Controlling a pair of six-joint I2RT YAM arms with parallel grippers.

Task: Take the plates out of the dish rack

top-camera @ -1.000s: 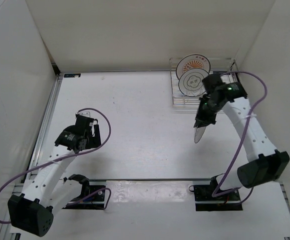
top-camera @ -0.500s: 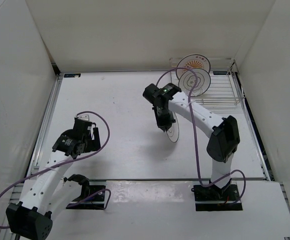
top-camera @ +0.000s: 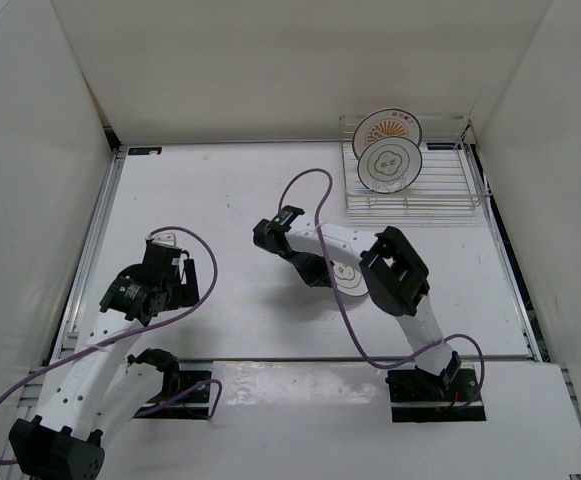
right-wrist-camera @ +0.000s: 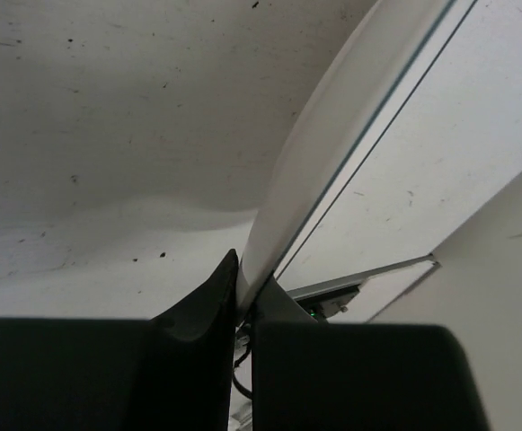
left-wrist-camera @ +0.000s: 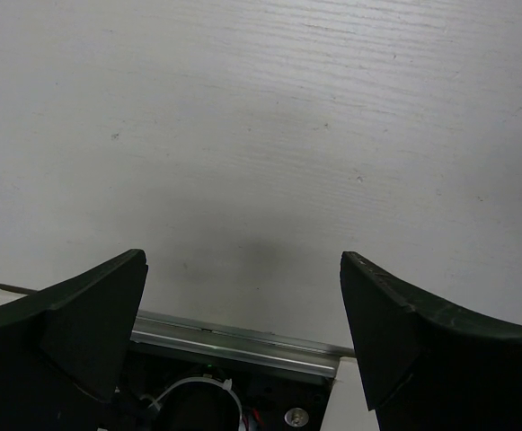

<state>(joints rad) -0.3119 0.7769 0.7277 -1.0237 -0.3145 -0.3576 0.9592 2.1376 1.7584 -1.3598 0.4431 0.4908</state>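
The dish rack (top-camera: 440, 190) stands at the back right and holds two upright plates: the orange sunburst plate (top-camera: 391, 126) behind a white flower-ring plate (top-camera: 390, 166). My right gripper (top-camera: 320, 270) is shut on the rim of a third white flower-ring plate (top-camera: 350, 284), held low over the middle of the table and partly hidden by the forearm. In the right wrist view that plate (right-wrist-camera: 332, 126) stands edge-on, its rim pinched between the fingertips (right-wrist-camera: 225, 287). My left gripper (top-camera: 175, 272) is open and empty at the left; its fingers (left-wrist-camera: 404, 323) hang over bare table.
White walls close in the table on the left, back and right. The right arm is folded with its elbow (top-camera: 398, 268) over the table's middle right. A metal rail (left-wrist-camera: 234, 337) runs along the near table edge below the left gripper.
My right arm has carried the white plate from beside the rack leftward and down to the middle of the table, folding as it went. The left arm shifted slightly.
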